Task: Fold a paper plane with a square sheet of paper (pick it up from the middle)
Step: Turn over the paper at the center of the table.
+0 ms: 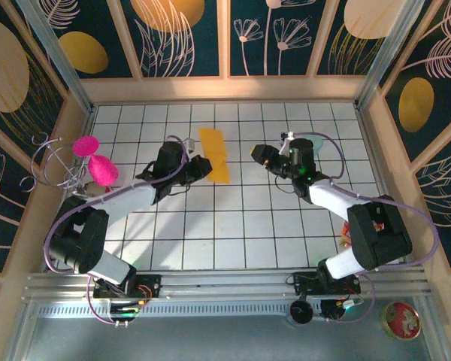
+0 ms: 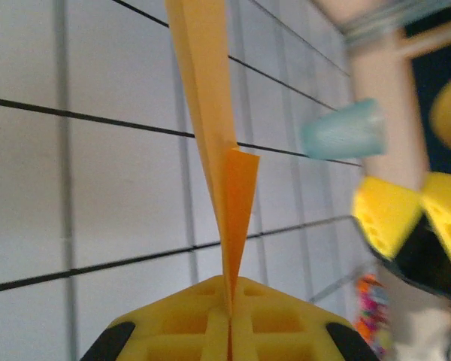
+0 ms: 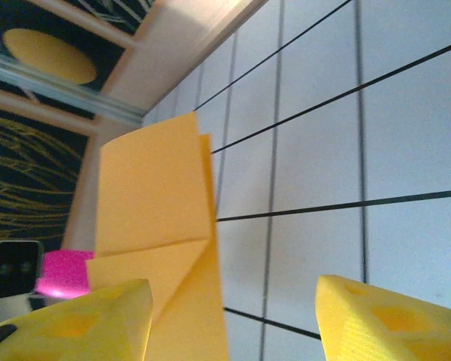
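Folding appears mid-sequence. Left claw [image 2: 229, 320] is clamped on the sheet of paper [image 2: 210, 113], which stands edge-on ahead of it; right claw [image 3: 237, 320] gapes wide, the sheet beside one finger. Next move probably calls for a square regrip of the free flap

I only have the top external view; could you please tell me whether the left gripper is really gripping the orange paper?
Observer: Yes, the left gripper is shut on the edge of the paper.
Operator: Thank you. And the right gripper, please?
Observer: The right gripper is open, jaws well apart, with the paper not clamped between them.
Operator: Is the paper folded at all?
Observer: Yes, the right wrist view shows a diagonal flap folded across it.
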